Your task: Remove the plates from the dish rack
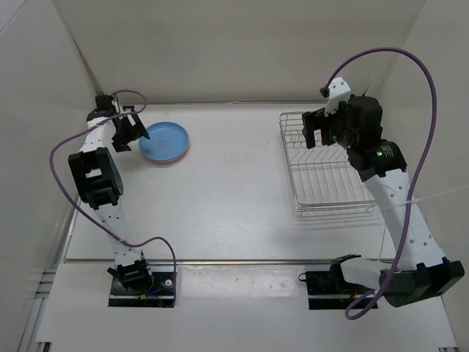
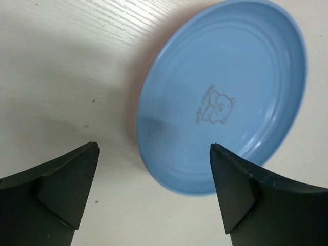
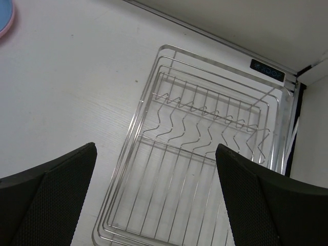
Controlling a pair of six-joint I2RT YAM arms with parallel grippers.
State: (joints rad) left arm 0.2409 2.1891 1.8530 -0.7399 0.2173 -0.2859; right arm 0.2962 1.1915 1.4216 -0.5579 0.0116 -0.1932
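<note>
The light blue plate (image 1: 165, 138) lies flat on the table at the far left, stacked on the pink plate (image 1: 176, 158), of which only a thin rim shows. In the left wrist view the blue plate (image 2: 225, 97) has a faint bear mark at its centre. My left gripper (image 1: 136, 132) is open and empty just left of the plates, its fingers (image 2: 61, 189) above bare table beside the blue rim. The silver wire dish rack (image 1: 322, 172) stands at the right with no plates in it. My right gripper (image 1: 316, 138) hovers open and empty over the rack (image 3: 205, 169).
White walls enclose the table on the left, back and right. The rack sits close to the right wall (image 1: 440, 95). Purple cables (image 1: 410, 66) loop above both arms. The arm bases (image 1: 143, 282) are bolted at the near edge.
</note>
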